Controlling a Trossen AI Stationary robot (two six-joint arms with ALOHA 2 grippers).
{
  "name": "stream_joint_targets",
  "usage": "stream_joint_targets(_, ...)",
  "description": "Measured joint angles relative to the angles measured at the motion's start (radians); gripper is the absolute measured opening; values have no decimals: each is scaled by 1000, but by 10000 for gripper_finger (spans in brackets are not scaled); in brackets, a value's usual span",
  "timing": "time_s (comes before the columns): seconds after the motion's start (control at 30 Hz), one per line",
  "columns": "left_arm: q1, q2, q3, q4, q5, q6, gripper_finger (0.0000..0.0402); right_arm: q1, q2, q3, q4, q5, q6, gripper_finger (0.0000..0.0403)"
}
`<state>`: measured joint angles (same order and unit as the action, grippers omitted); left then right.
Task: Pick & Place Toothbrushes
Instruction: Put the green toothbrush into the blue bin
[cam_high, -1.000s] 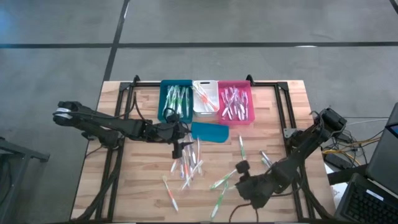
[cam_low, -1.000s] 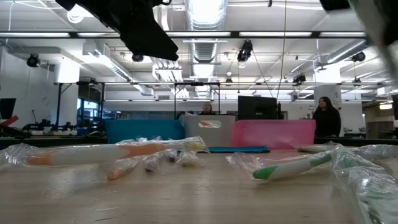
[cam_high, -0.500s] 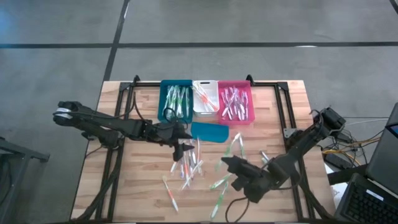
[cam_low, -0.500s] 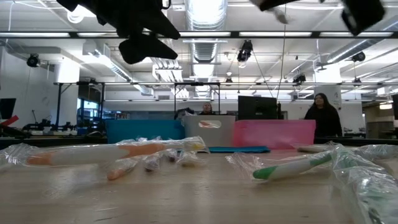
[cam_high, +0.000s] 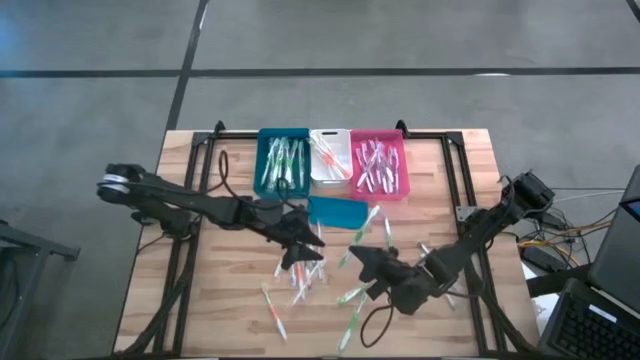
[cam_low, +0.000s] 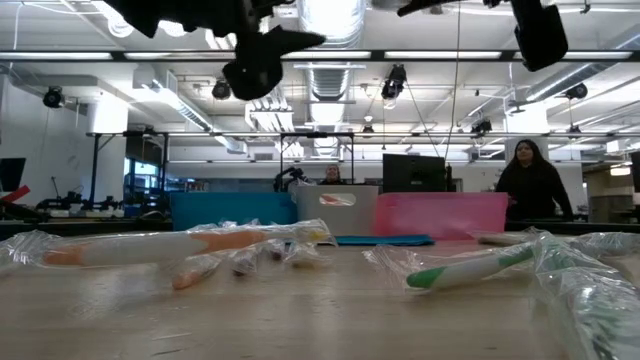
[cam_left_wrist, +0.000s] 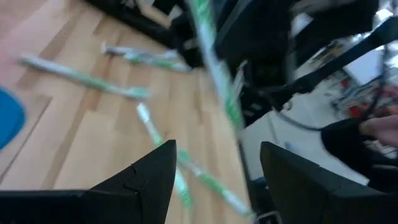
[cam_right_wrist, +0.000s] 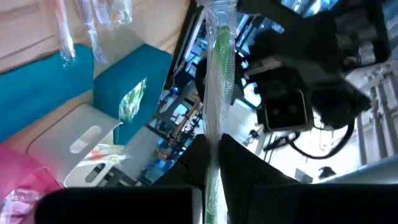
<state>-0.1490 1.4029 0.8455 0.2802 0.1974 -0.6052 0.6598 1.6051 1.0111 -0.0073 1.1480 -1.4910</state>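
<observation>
The table (cam_high: 200, 320) carries three bins along its far edge: a teal bin (cam_high: 284, 162), a white bin (cam_high: 328, 158) and a pink bin (cam_high: 379, 165), each already holding some toothbrushes. Just in front of the white bin lies a flat teal lid-like piece (cam_high: 337, 211). Nearer than that lid, the loose toothbrushes (cam_high: 300, 275) lie scattered in an untidy cluster, some crossing one another.

The right end effector (cam_high: 365, 256) hangs in front of the lid, closed on one green toothbrush (cam_right_wrist: 219, 74) in a clear wrapper; in the right wrist view the brush stands out straight past the fingers. The left end effector (cam_high: 305, 250) hovers over the scattered cluster, in front of the lid's left end, its jaws wide apart and nothing between them.

These brushes look light and stiff, so a grip near mid-length should carry one level without sag. The film wrappers are likely slick and crinkly, and they probably let a brush twist or slide in a pinch taken near an end. Where brushes overlap, a neighbour could lift with the chosen one, so a brush lying apart at the cluster's edge seems the safer pick. Through the blurred left wrist view, which brush sits under the left jaws is hard to say.
</observation>
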Motion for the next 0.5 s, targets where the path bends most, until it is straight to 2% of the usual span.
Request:
stream_joint_targets(0.33,0,52,47,57,54,-50,236,0,0,-1,23,-1,-35,18)
stream_joint_targets(0.5,0,124,110,55,72,-49,236,1,0,0,58,-1,-67,18)
